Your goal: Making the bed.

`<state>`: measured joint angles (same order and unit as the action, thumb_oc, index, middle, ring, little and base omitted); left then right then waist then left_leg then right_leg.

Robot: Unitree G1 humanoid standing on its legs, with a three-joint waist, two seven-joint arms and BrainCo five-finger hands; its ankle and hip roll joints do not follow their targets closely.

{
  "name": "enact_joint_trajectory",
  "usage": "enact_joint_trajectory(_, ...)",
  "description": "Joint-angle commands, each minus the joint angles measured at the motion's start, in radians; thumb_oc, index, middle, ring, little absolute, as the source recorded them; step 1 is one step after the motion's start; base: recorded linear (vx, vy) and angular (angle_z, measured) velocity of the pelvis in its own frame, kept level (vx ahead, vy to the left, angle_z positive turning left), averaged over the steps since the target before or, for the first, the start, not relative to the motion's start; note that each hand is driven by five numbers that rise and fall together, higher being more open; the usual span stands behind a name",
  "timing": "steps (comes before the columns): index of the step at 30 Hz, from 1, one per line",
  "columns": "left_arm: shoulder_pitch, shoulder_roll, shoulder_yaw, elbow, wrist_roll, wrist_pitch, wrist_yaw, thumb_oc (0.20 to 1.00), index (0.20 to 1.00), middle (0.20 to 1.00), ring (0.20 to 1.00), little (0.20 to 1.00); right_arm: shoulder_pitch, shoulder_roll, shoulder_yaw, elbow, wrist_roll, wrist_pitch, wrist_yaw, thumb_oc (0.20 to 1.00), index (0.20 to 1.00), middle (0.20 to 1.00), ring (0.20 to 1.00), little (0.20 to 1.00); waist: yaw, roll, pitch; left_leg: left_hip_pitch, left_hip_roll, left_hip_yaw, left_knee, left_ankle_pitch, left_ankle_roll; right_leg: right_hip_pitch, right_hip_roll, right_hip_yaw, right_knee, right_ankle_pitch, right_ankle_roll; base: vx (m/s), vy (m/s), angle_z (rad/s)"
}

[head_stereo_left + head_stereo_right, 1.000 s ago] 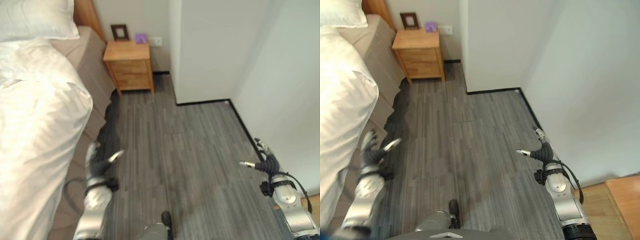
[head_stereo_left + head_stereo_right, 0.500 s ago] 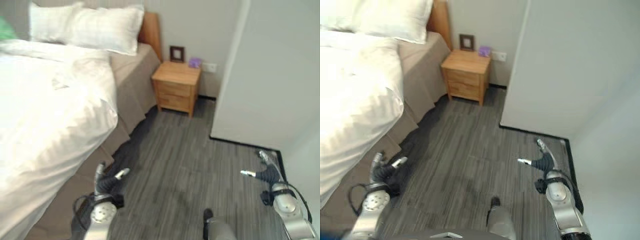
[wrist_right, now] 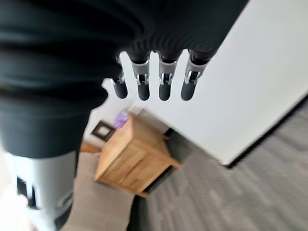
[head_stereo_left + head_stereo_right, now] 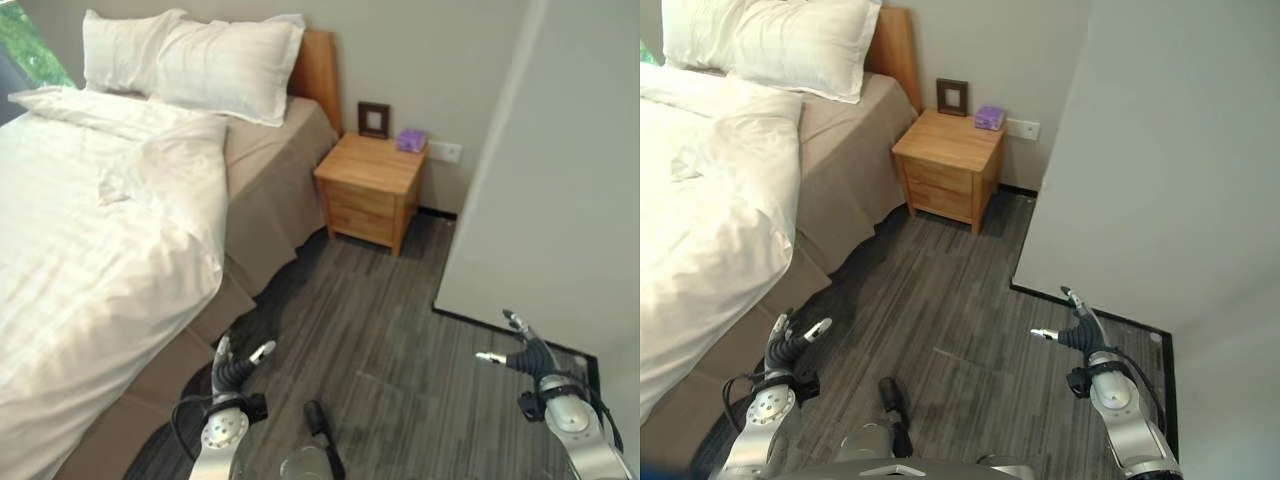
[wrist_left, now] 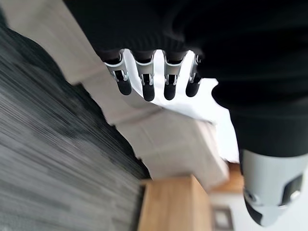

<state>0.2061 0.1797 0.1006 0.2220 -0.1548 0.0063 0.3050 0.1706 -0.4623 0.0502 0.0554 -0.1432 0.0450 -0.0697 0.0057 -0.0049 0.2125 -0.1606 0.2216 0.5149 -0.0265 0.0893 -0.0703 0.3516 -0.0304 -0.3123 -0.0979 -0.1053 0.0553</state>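
**A:** Where is the bed in all this?

**B:** The bed (image 4: 150, 250) takes up the left half of the left eye view. A white duvet (image 4: 90, 260) lies rumpled over most of it, bunched in folds near the top, with its edge hanging down the side nearest the floor. Past that edge, a strip of tan sheet (image 4: 270, 180) shows along the mattress side. Two white pillows (image 4: 200, 60) lean at the upper left, against a wooden headboard (image 4: 318, 68).

**A:** And the hands?

**B:** The left hand (image 4: 235, 367) sits at the lower centre-left, just beside the lower side of the bed but apart from it, over the grey floor (image 4: 400, 330). Its fingers (image 5: 144, 86) are relaxed and only slightly bent, thumb held apart, nothing in them. The right hand (image 4: 520, 355) is at the lower right, near the white wall (image 4: 560, 200), well apart from the bed. Its fingers (image 3: 163, 86) hang loose too, spread in a row and empty.

**A:** Anything else around?

**B:** A wooden nightstand (image 4: 375, 190) stands just beside the bed's head end, upper centre of the frame. On top, at the back, there is a small dark picture frame (image 4: 374, 119) and a little purple box (image 4: 410, 140). A white wall socket (image 4: 448, 152) sits just right of them.
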Motion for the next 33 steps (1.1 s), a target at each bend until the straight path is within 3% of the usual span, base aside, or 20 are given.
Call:
enact_joint_trajectory(1,0.016,0.063,0.053,-0.049,-0.03,-0.035,0.024,1.0,1.0,1.0,1.0,1.0,-0.062,-0.016,-0.011,-0.045,-0.018,-0.037,0.022,1.0,1.0,1.0,1.0,1.0,0.031,0.022,-0.034,0.052,0.078,0.021,-0.035,0.237,-0.094,0.071,-0.128,0.023,0.037,-0.044,0.118,0.56,0.15,0.19)
enact_joint_trajectory(3,0.028,0.075,0.069,-0.043,-0.037,-0.031,0.034,1.0,1.0,1.0,1.0,1.0,-0.089,-0.002,0.023,-0.042,-0.039,-0.035,0.025,1.0,1.0,1.0,1.0,1.0,0.049,-0.016,-0.059,0.069,0.034,0.009,-0.032,0.205,-0.066,0.069,-0.189,0.027,0.12,-0.029,0.143,0.58,0.179,0.06)
enact_joint_trajectory(5,0.017,0.095,0.058,-0.036,-0.032,-0.021,0.037,1.0,1.0,1.0,1.0,1.0,-0.12,0.013,0.064,-0.044,-0.058,-0.043,0.029,1.0,1.0,1.0,1.0,1.0,0.079,-0.048,-0.063,0.096,-0.025,-0.003,-0.03,0.154,-0.016,0.012,-0.243,0.06,0.318,0.094,0.17,0.31,0.149,0.06)
enact_joint_trajectory(6,0.016,0.096,0.059,-0.036,-0.032,-0.021,0.037,1.0,1.0,1.0,1.0,1.0,-0.122,0.015,0.065,-0.043,-0.058,-0.044,0.028,1.0,1.0,1.0,1.0,1.0,0.083,-0.052,-0.064,0.095,-0.029,0.002,-0.029,0.151,-0.013,0.003,-0.25,0.066,0.329,0.09,0.173,0.2,0.166,0.16)
enact_joint_trajectory(7,-0.001,0.111,0.051,-0.032,-0.019,-0.01,0.034,1.0,1.0,1.0,1.0,1.0,-0.138,0.023,0.079,-0.047,-0.063,-0.045,0.029,1.0,1.0,1.0,1.0,1.0,0.083,-0.062,-0.056,0.12,-0.059,-0.001,-0.033,0.122,0.013,-0.048,-0.281,0.085,0.438,0.181,0.186,0.34,0.213,0.24)
enact_joint_trajectory(8,-0.036,0.15,0.029,-0.038,-0.001,-0.006,0.036,1.0,1.0,1.0,1.0,1.0,-0.167,0.024,0.097,-0.063,-0.071,-0.048,0.018,1.0,1.0,1.0,1.0,1.0,0.059,-0.067,-0.033,0.171,-0.1,-0.03,-0.04,0.067,0.055,-0.142,-0.276,0.175,0.624,0.316,0.181,0.47,0.234,0.35)
enact_joint_trajectory(10,-0.074,0.177,0.024,-0.024,-0.003,-0.01,0.047,1.0,1.0,1.0,1.0,1.0,-0.193,0.029,0.102,-0.071,-0.066,-0.048,0.005,1.0,1.0,1.0,1.0,1.0,0.03,-0.05,-0.015,0.23,-0.105,-0.067,-0.05,0.018,0.068,-0.252,-0.252,0.207,0.692,0.291,0.154,0.44,0.12,1.22)
enact_joint_trajectory(12,-0.103,0.188,0.022,-0.029,-0.012,-0.012,0.05,1.0,1.0,1.0,1.0,1.0,-0.215,0.026,0.106,-0.086,-0.065,-0.045,-0.001,1.0,1.0,1.0,1.0,1.0,0.009,-0.037,0.002,0.264,-0.107,-0.099,-0.053,-0.001,0.059,-0.331,-0.265,0.168,0.648,0.223,0.118,0.4,-0.003,1.23)
enact_joint_trajectory(14,-0.121,0.199,0.031,-0.037,-0.028,-0.017,0.048,1.0,1.0,1.0,1.0,1.0,-0.239,0.024,0.109,-0.094,-0.051,-0.038,-0.003,1.0,1.0,1.0,1.0,1.0,-0.004,-0.044,0.013,0.297,-0.109,-0.128,-0.056,-0.027,0.037,-0.357,-0.291,0.119,0.53,0.164,0.105,0.4,-0.106,0.73)
enact_joint_trajectory(15,-0.128,0.201,0.041,-0.034,-0.04,-0.022,0.05,1.0,1.0,1.0,1.0,1.0,-0.258,0.026,0.118,-0.094,-0.046,-0.038,0.0,1.0,1.0,1.0,1.0,1.0,-0.009,-0.05,0.011,0.309,-0.104,-0.139,-0.061,-0.033,0.022,-0.361,-0.295,0.098,0.423,0.171,0.106,0.25,-0.107,1.27)
enact_joint_trajectory(16,-0.128,0.201,0.042,-0.034,-0.04,-0.022,0.05,1.0,1.0,1.0,1.0,1.0,-0.259,0.026,0.119,-0.094,-0.046,-0.038,0.0,1.0,1.0,1.0,1.0,1.0,-0.011,-0.05,0.012,0.31,-0.103,-0.141,-0.061,-0.034,0.022,-0.357,-0.294,0.095,0.419,0.173,0.106,0.38,-0.186,1.4)
enact_joint_trajectory(17,-0.123,0.203,0.054,-0.038,-0.048,-0.023,0.055,1.0,1.0,1.0,1.0,1.0,-0.272,0.031,0.127,-0.094,-0.036,-0.035,0.003,1.0,1.0,1.0,1.0,1.0,-0.017,-0.07,0.011,0.339,-0.101,-0.161,-0.061,-0.058,-0.005,-0.368,-0.283,0.09,0.221,0.175,0.126,0.43,-0.176,1.0)
enact_joint_trajectory(20,-0.136,0.212,0.058,-0.01,-0.047,-0.024,0.051,1.0,1.0,1.0,1.0,1.0,-0.281,0.039,0.145,-0.081,-0.011,-0.043,0.009,1.0,1.0,1.0,1.0,1.0,-0.051,-0.077,0.01,0.391,-0.09,-0.221,-0.061,-0.103,-0.04,-0.432,-0.228,0.158,0.013,0.236,0.168,0.54,-0.178,0.41)
enact_joint_trajectory(22,-0.147,0.224,0.031,0.019,-0.024,-0.026,0.042,1.0,1.0,1.0,1.0,1.0,-0.26,0.04,0.151,-0.071,-0.01,-0.046,0.017,1.0,1.0,1.0,1.0,1.0,-0.074,-0.076,0.004,0.424,-0.094,-0.271,-0.061,-0.122,-0.05,-0.46,-0.22,0.217,0.026,0.259,0.178,0.52,-0.208,1.24)
enact_joint_trajectory(23,-0.141,0.224,0.035,0.016,-0.022,-0.03,0.04,1.0,1.0,1.0,1.0,1.0,-0.252,0.045,0.152,-0.07,-0.016,-0.045,0.022,1.0,1.0,1.0,1.0,1.0,-0.068,-0.075,-0.005,0.458,-0.097,-0.283,-0.061,-0.145,-0.049,-0.44,-0.236,0.17,0.057,0.269,0.174,0.43,-0.233,1.49)
enact_joint_trajectory(28,-0.102,0.195,0.048,0.02,-0.055,-0.033,0.039,1.0,1.0,1.0,1.0,1.0,-0.266,0.031,0.176,-0.049,-0.008,-0.041,0.037,1.0,1.0,1.0,1.0,1.0,-0.075,-0.028,-0.019,0.465,-0.076,-0.32,0.014,-0.141,-0.068,-0.367,-0.209,0.133,0.019,0.255,0.153,0.27,-0.195,0.36)
enact_joint_trajectory(29,-0.095,0.178,0.048,0.012,-0.085,-0.042,0.037,1.0,1.0,1.0,1.0,1.0,-0.278,0.01,0.178,-0.048,0.005,-0.038,0.035,1.0,1.0,1.0,1.0,1.0,-0.069,-0.015,-0.005,0.392,-0.072,-0.342,0.164,-0.123,-0.082,-0.326,-0.205,0.109,0.013,0.23,0.129,0.12,-0.194,0.11)
enact_joint_trajectory(31,-0.114,0.175,0.025,0.002,-0.113,-0.048,0.041,1.0,1.0,1.0,1.0,1.0,-0.282,-0.013,0.159,-0.047,0.017,-0.037,0.025,1.0,1.0,1.0,1.0,1.0,-0.068,-0.027,0.027,0.29,-0.03,-0.274,0.32,-0.033,-0.108,-0.275,-0.215,0.058,0.012,0.202,0.093,0.07,-0.238,0.21)
enact_joint_trajectory(32,-0.116,0.176,0.024,0.002,-0.113,-0.047,0.042,1.0,1.0,1.0,1.0,1.0,-0.283,-0.013,0.157,-0.046,0.018,-0.037,0.025,1.0,1.0,1.0,1.0,1.0,-0.071,-0.025,0.029,0.281,-0.026,-0.281,0.332,-0.035,-0.11,-0.274,-0.213,0.052,0.012,0.201,0.091,0.03,-0.244,0.48)
enact_joint_trajectory(33,-0.135,0.174,0.009,-0.018,-0.132,-0.048,0.025,1.0,1.0,1.0,1.0,1.0,-0.283,-0.027,0.143,-0.046,0.016,-0.027,0.021,1.0,1.0,1.0,1.0,1.0,-0.077,-0.032,0.047,0.225,0.016,-0.174,0.345,0.002,-0.117,-0.244,-0.211,0.007,0.011,0.171,0.078,0.02,-0.142,0.64)
